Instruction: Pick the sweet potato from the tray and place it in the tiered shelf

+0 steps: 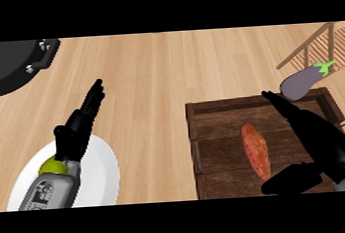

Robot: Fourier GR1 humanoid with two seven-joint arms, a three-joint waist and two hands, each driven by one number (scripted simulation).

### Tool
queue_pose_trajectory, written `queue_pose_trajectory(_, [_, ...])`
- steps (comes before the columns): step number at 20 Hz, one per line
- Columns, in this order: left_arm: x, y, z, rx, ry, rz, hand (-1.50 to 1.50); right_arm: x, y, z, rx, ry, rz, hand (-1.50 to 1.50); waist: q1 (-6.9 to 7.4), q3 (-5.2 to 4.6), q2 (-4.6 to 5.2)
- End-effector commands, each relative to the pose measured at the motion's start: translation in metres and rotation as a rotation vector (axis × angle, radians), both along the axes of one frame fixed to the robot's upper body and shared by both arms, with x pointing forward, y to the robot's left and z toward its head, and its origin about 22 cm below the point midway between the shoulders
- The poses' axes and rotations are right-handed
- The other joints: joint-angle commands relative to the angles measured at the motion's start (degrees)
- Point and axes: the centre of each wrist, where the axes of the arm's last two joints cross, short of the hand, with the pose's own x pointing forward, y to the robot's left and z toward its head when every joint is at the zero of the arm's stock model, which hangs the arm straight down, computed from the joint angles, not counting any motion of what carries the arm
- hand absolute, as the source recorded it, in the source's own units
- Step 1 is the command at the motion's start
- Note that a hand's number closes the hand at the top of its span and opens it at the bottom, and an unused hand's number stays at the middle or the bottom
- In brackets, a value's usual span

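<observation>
- Right robot hand (321, 139): black, entering from the lower right edge and lying over the right part of the tray. Fingers are straight and point up and to the left, toward the tray's far wall; the thumb juts out low and to the left, near the lower end of the sweet potato. It is open and holds nothing.
- Left robot hand (78, 125): black, on a grey forearm rising from the lower left. Fingers are straight and point up and slightly right, over the tabletop beyond the plate. It is open and holds nothing.
- Sweet potato (256, 150): long, orange-red, lying lengthwise on the tray floor, roughly in the middle, just left of the right robot hand. Whether the thumb touches it cannot be told.
- Tray (206, 136): dark brown wood with a raised rim, on the right half of the tabletop; a small handle shows at its right side.
- Tiered shelf (315, 44): light wooden slats, only a corner visible at the upper right edge.
- Eggplant (303, 82): purple with a green stem, just past the tray's far right corner, beside the shelf.
- Plate (98, 178): white, round, at the lower left, partly covered by the left forearm.
- Green fruit (51, 167): small, yellow-green, on the plate against the left wrist.
- Pan (6, 66): black, with a side handle, at the upper left edge.
- Tabletop (165, 79): light wood grain.
</observation>
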Motion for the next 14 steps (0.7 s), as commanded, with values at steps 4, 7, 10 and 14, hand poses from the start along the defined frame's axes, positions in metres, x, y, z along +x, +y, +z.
queue_pose_trajectory(4, [0.001,0.000,-0.007,0.000,0.012,0.008,0.00,0.014,0.012,-0.023,-0.084,0.059,-0.023,-1.50,0.09,0.00,0.05])
queue_pose_trajectory(7, [-0.001,0.000,0.001,-0.012,0.017,-0.005,0.00,0.013,0.016,-0.012,-0.105,0.076,-0.017,-1.50,0.10,0.00,0.00])
queue_pose_trajectory(10, [-0.006,-0.002,-0.015,0.006,0.013,0.009,0.00,-0.005,-0.016,-0.016,-0.100,0.069,-0.024,-1.50,-0.27,0.01,-0.03])
queue_pose_trajectory(14, [-0.007,0.010,-0.010,-0.009,0.006,-0.010,0.00,0.012,0.012,-0.042,-0.107,0.071,-0.033,-1.50,0.00,0.01,0.01])
